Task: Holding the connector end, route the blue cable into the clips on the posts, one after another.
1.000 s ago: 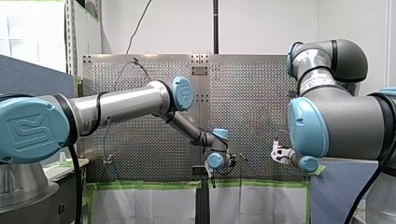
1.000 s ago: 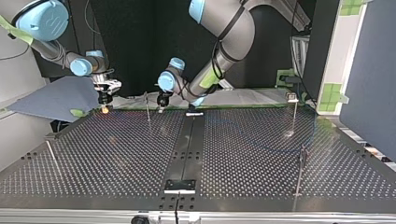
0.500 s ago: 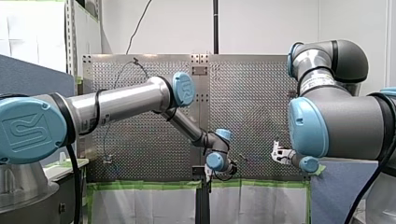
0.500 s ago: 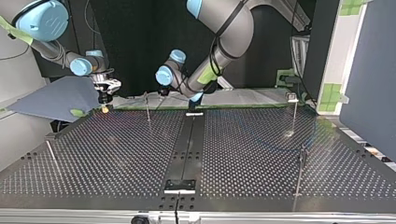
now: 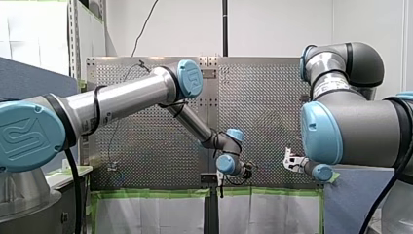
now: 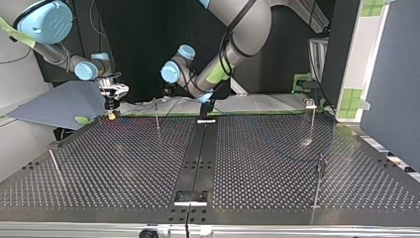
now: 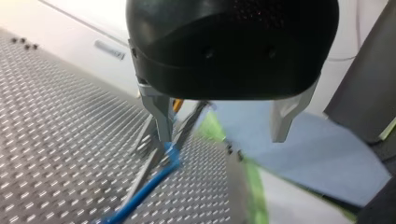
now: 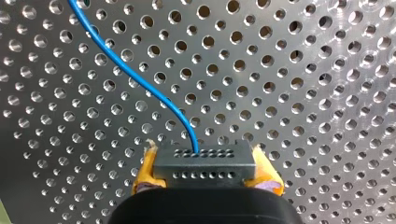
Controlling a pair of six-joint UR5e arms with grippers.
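Perforated table (image 6: 124, 163) bears thin posts (image 6: 317, 183) and a black strip (image 6: 198, 153).

Bright, even light; blurred left-wrist foreground.

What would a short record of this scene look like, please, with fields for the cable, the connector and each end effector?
right end effector: shut on the connector
connector: dark block with rows of holes, perforated table beyond it
blue cable: leaves the connector and curves away over the table
left end effector: open, cable passing beside it, not gripped
posts: several thin ones stand on the table
clips: cannot tell whether the cable sits in any
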